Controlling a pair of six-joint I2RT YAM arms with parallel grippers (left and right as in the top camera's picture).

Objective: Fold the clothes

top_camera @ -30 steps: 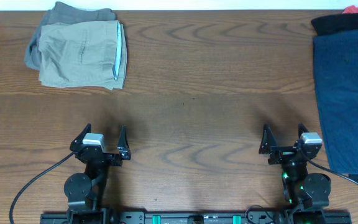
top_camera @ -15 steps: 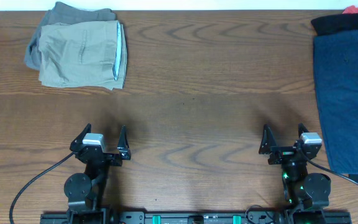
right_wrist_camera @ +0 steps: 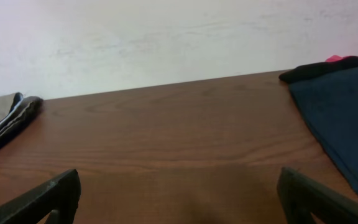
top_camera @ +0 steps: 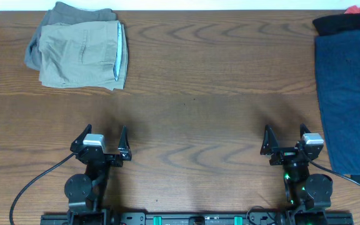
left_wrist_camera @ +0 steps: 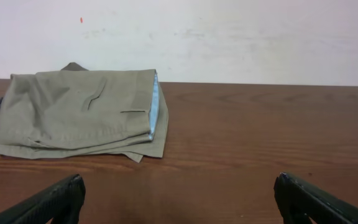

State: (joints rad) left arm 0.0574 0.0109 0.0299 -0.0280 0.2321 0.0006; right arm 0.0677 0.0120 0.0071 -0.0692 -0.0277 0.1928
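Khaki shorts (top_camera: pixel 80 53) folded | left gripper (top_camera: pixel 107 130) wide open | right gripper (top_camera: pixel 285 129) wide open

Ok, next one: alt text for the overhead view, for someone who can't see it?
The left gripper and right gripper, both open and empty, sit at the near edge of a wooden table. Folded khaki shorts lie on a grey-olive garment far left; a navy garment lies flat at the right edge, black cloth and red cloth beyond it.

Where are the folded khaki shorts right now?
In the overhead view the folded khaki shorts lie at the far left corner of the table, atop a grey-olive garment, far ahead of the open left end effector.
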